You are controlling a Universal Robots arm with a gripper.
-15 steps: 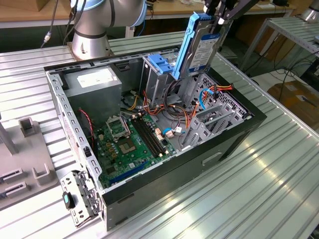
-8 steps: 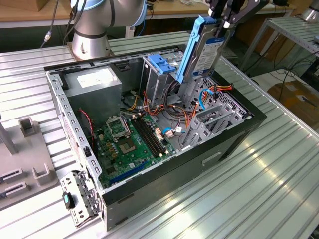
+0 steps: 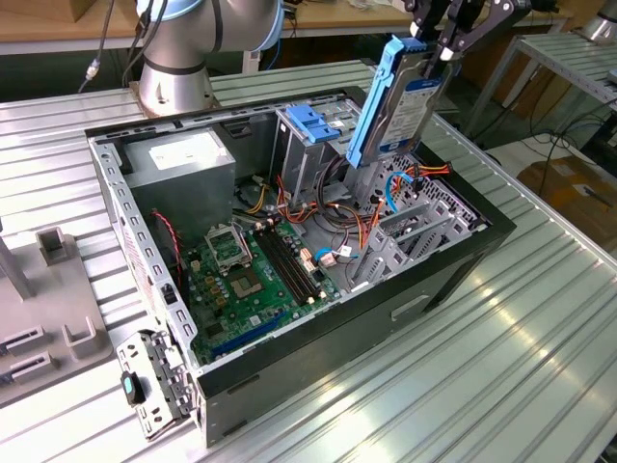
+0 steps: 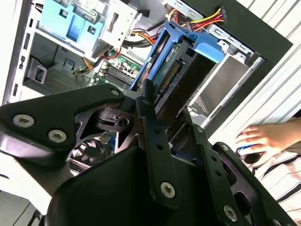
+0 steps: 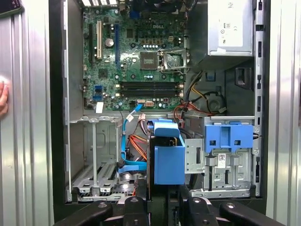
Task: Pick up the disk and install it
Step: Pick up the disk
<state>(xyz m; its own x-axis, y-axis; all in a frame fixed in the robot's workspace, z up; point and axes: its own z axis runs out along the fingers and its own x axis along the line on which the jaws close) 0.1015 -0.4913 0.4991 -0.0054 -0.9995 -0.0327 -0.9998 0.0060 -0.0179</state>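
**Carrying stage of the install.** My claw (image 3: pixel 436 50) is closed tight on the upper end of the disk (image 3: pixel 397 106). The disk hangs from the claw on edge and tilted, with its blue rails running down its sides. It is held above the open computer case (image 3: pixel 453 265), which lies on the desk (image 3: pixel 501 386).

Straight below the claw, in the first wrist view, the disk's blue end (image 5: pixel 168 162) sits between two structures. On one side is an empty drive bay (image 5: pixel 94 160); on the other is the metal cage topped by a blue bracket (image 5: pixel 228 137). Orange and blue cables (image 5: pixel 135 141) run just beyond the disk's lower end. A person's hand (image 4: pixel 263 139) rests on the desk outside the case wall, well away from the claw.

**Judgement:** the pick-up is done and the seating is not. Seating calls for squaring the rails to the walls of a bay and keeping the disk's lower edge off the cables. I cannot tell which bay is meant.
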